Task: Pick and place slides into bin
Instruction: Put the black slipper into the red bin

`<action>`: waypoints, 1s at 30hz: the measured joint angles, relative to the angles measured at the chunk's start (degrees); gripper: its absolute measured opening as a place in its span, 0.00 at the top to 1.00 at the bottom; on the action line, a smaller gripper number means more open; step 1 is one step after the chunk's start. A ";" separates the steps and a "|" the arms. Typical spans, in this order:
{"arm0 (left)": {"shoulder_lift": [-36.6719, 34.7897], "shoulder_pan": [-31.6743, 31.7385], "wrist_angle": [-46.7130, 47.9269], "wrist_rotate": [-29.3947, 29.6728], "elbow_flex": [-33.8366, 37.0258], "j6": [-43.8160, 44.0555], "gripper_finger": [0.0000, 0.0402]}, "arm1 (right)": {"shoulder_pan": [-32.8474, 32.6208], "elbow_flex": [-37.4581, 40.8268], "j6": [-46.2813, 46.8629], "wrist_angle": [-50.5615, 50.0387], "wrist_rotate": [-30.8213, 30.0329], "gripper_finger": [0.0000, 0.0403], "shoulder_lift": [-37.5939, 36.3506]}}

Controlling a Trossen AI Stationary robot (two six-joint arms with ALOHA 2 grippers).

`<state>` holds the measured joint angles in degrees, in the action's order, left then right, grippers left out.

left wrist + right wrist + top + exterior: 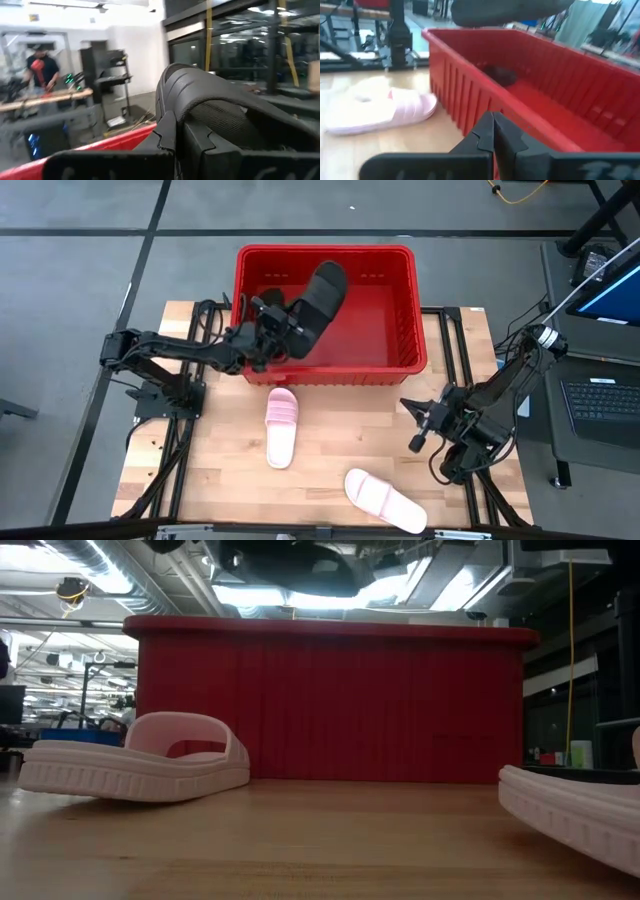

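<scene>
Near edge of the wooden table: one pink slide lies flat at the front right, set at an angle. In the low view its ribbed sole fills the right foreground.

Further in, a second pink slide lies flat near the table's middle, toe pointing toward the bin, just short of the bin's front wall. The low view shows it on the left with its strap arched up; the right wrist view shows it beside the red wall.

Right gripper hangs over the table's right side, well apart from both pink slides and pointing toward the bin. In its own wrist view the fingers meet tip to tip, clenched on nothing.

Far side: the red bin sits at the back of the table, its front wall a solid red band in the low view. A small dark shape rests on its floor; cannot tell what it is.

Left gripper reaches over the bin's left half, grasping a black slide held tilted in the air above the bin. Its wrist view shows the black strap right against the fingers. The low view catches the dark sole above the rim.

A person stands in the room beyond.
</scene>
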<state>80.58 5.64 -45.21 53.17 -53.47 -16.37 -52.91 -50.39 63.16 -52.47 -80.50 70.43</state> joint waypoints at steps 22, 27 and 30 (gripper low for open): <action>2.91 4.11 -0.09 4.32 -0.07 14.83 0.99 | 5.12 -0.02 -3.54 1.74 -1.92 0.98 -0.08; 5.51 5.16 0.10 6.58 -0.07 16.69 0.99 | 5.12 -0.02 -3.59 2.13 0.56 0.98 -0.06; 5.95 5.02 -0.01 7.35 -0.07 17.32 0.99 | 5.12 -0.02 -3.28 2.26 2.64 0.98 -0.06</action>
<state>86.52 10.67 -45.22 60.52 -53.54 0.95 -47.79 -50.41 59.87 -50.21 -77.87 70.37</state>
